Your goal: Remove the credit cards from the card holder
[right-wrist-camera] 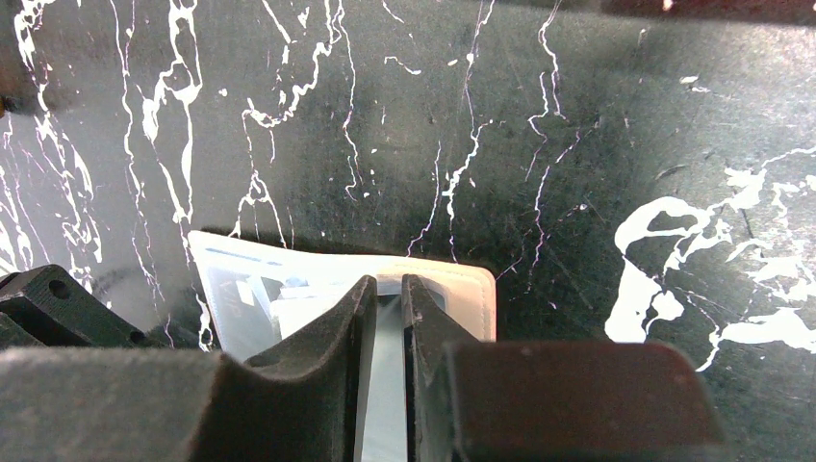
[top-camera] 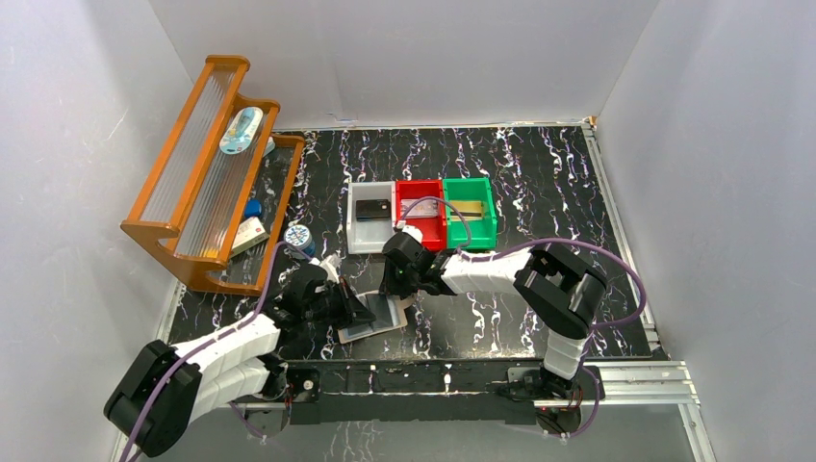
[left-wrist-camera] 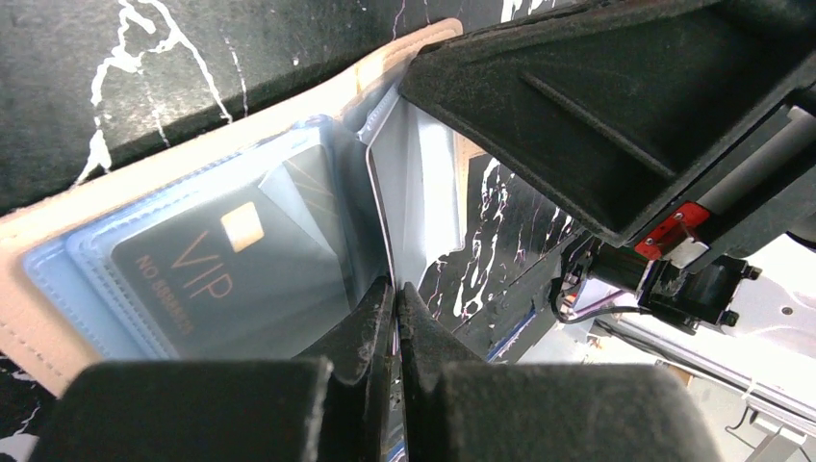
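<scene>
Card holder: the card holder [top-camera: 380,322] is being kept lying open on the black marbled table [top-camera: 539,173], near its front edge and between the two grippers, with its tan outer side down and its pale blue pockets facing up.

Left gripper: the left gripper [left-wrist-camera: 395,294] is being held low at the left side of the holder. Its fingers are being pressed almost together on the thin edge of an inner blue pocket leaf.

Right gripper: the right gripper [right-wrist-camera: 388,289] is being held over the holder's far right part. Its fingers are being kept a little apart, pressed on the holder, with a thin pale strip showing at their tips. Whether that strip is a pocket leaf or a card, and whether it is gripped at all, cannot be told.

VIP card: a dark card marked VIP [left-wrist-camera: 212,274], with a gold chip, is being held inside a glossy blue pocket, just left of the left fingertips.

Holder edge: in the right wrist view a pale rounded corner of the holder is being shown flat on the table beyond the fingers.

Bins: a grey bin [top-camera: 361,236], a red bin [top-camera: 430,236] and a green bin [top-camera: 481,231] are being kept side by side, touching, farther back on the table. A black card [top-camera: 371,208] is lying in the grey one, and a flat card-like piece is lying in each of the other two.

Wooden rack: a wooden rack [top-camera: 207,183] is being kept at the left of the table, with small items on it.
</scene>
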